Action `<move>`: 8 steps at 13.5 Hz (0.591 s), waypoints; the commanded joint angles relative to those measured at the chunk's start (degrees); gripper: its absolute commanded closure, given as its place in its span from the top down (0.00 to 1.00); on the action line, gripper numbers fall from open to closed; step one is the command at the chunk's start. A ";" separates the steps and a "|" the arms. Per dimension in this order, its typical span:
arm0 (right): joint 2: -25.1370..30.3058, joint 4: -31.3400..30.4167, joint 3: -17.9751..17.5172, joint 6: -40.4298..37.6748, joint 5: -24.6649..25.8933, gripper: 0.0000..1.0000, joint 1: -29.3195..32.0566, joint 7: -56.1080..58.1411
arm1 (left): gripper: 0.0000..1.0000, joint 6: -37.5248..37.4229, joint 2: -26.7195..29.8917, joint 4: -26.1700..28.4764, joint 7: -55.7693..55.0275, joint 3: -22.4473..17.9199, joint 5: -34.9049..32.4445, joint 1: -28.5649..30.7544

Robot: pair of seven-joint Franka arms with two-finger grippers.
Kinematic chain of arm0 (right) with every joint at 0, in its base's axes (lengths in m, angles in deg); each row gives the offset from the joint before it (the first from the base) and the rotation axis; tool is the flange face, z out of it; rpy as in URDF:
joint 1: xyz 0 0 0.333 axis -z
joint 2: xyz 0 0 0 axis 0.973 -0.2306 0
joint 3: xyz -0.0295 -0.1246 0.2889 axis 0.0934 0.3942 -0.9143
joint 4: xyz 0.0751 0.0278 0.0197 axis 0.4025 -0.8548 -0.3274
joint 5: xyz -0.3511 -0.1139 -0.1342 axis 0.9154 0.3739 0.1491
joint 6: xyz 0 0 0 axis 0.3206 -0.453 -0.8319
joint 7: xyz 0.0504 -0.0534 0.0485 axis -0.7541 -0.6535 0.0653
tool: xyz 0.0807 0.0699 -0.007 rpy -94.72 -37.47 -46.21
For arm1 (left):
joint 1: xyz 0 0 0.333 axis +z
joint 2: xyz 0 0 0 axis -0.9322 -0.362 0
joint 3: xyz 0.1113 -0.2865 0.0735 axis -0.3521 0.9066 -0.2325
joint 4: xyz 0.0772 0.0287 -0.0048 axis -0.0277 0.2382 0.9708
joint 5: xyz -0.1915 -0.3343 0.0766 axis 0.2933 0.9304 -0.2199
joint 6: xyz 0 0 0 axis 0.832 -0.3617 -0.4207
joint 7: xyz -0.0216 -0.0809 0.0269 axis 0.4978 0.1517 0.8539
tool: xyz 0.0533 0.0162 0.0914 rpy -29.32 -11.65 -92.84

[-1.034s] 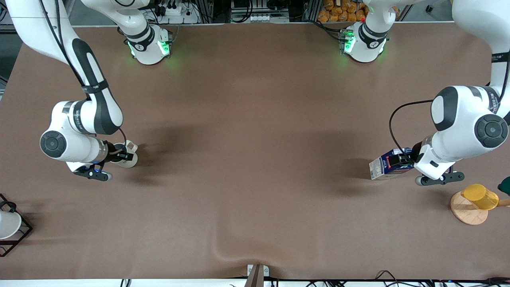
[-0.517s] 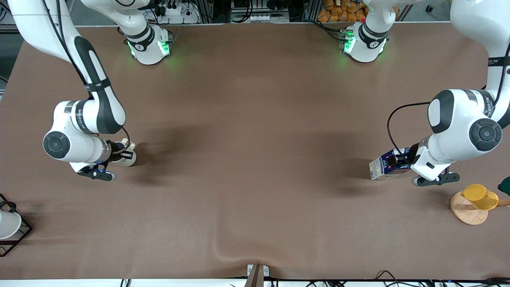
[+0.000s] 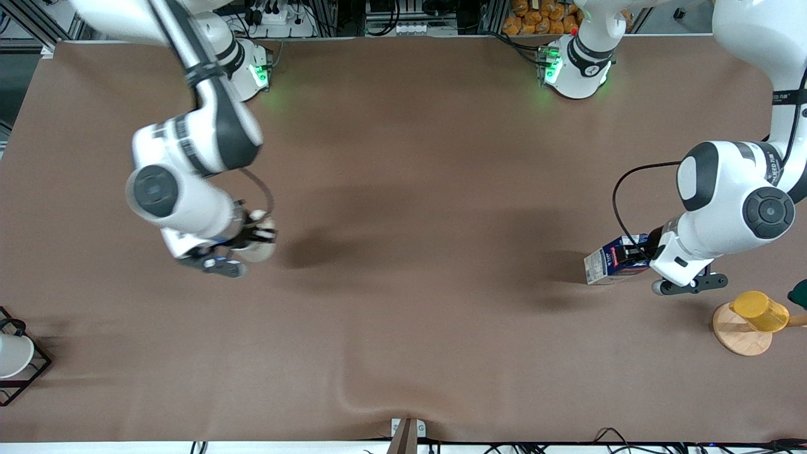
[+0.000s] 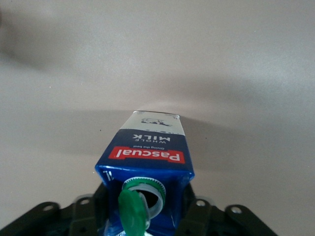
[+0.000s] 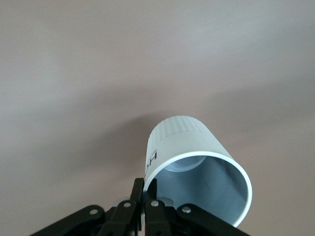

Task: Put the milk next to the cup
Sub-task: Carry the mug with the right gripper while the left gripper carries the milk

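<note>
The milk [image 3: 610,260] is a dark-blue carton with a red band and an open green cap, at the left arm's end of the table. My left gripper [image 3: 633,255] is closing on its top. In the left wrist view the carton [image 4: 150,147] sits between the fingers [image 4: 197,212]; I cannot tell if it touches the table. The off-white cup [image 3: 260,244] hangs in my right gripper [image 3: 251,237] above the table, toward the right arm's end. In the right wrist view the right gripper [image 5: 145,186] pinches the rim of the cup [image 5: 192,142], grey inside.
A yellow cup [image 3: 760,310] hangs on a wooden stand with a round base [image 3: 737,334] near the left arm's end, nearer to the camera than the milk. A white cup in a black wire rack [image 3: 28,369] stands at the right arm's end. The brown cloth has a fold [image 3: 362,397] at its front edge.
My right arm has lifted the cup and carried it toward the table's middle. My left gripper with the milk has shifted only slightly.
</note>
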 commanded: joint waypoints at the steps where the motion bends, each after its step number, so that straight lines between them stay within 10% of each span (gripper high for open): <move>1: -6.87 8.23 0.64 0.36 -1.98 0.00 -6.02 -6.40 | 0.50 0.47 0.10 -0.21 -0.76 -0.16 0.34 -0.44; 8: -21.91 22.14 0.81 6.42 -4.27 0.00 -14.83 -24.16 | 0.50 0.30 0.89 -1.26 0.12 -0.07 0.25 -0.79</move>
